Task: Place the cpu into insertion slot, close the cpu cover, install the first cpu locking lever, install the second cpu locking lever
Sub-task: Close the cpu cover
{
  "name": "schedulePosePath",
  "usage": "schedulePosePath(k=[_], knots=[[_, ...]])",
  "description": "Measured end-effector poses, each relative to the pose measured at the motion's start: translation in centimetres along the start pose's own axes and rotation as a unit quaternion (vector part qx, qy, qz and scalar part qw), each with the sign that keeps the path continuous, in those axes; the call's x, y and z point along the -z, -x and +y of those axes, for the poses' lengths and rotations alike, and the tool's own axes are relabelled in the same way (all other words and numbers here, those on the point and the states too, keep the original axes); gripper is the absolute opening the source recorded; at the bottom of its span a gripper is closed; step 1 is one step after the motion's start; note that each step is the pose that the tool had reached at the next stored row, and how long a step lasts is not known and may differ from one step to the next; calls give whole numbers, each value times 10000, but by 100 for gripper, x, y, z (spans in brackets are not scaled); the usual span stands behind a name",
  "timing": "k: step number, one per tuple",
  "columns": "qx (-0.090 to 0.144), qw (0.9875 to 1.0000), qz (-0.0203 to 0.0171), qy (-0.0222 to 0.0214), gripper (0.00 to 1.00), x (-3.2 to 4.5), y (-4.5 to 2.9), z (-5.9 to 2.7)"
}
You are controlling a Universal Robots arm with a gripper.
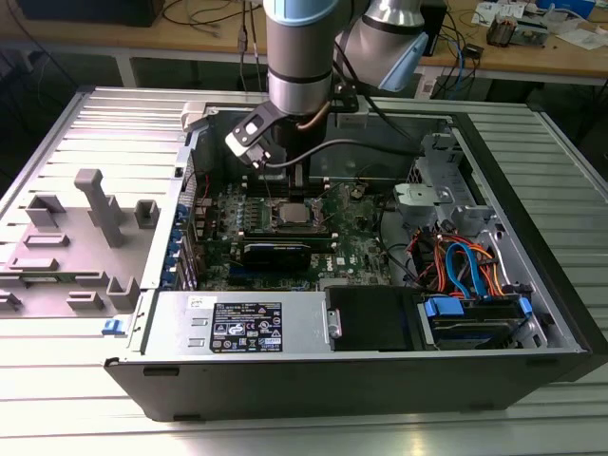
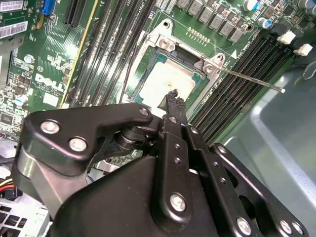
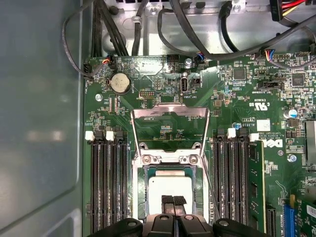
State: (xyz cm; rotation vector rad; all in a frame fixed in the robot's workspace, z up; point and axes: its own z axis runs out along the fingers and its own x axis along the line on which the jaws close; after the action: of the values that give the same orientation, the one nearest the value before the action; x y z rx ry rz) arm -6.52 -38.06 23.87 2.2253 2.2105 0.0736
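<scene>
Step in hand looks like the handover from seating the chip to closing the cover. Well off the tool, toward the exterior view's left, grey plastic parts fixture (image 1: 85, 228), not involved. Black two-finger gripper (image 3: 173, 201) hangs straight over the socket. Its tips are pressed together with nothing between them, just over the near edge of the flat square silver-grey cpu (image 3: 170, 185); contact can't be told. Cpu lies flat inside the square silver-rimmed insertion slot (image 3: 167, 159), so placing reads as done. Thin silver window-frame cpu cover (image 3: 168, 112) is flipped open beyond the tips, on the far side of the socket, not yet closed. Thin steel locking lever rod (image 2: 249, 80) sticks out unlatched to one side of the fingers.

Judgement: closing calls for getting the tips behind the cover's far bar and swinging it down over the chip without nudging it.

Room: long black memory slots (image 3: 106, 182) flank the tool closely on both sides, grey metal case wall (image 3: 39, 123) beyond one bank, open air above. Orange and blue cables (image 1: 461, 266) sit well off toward the exterior view's right.
</scene>
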Motion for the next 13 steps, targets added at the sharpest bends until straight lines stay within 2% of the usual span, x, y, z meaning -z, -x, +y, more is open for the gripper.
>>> schedulePosePath(k=[13], knots=[[0,10000,-1,-1,11,80,-2,3]])
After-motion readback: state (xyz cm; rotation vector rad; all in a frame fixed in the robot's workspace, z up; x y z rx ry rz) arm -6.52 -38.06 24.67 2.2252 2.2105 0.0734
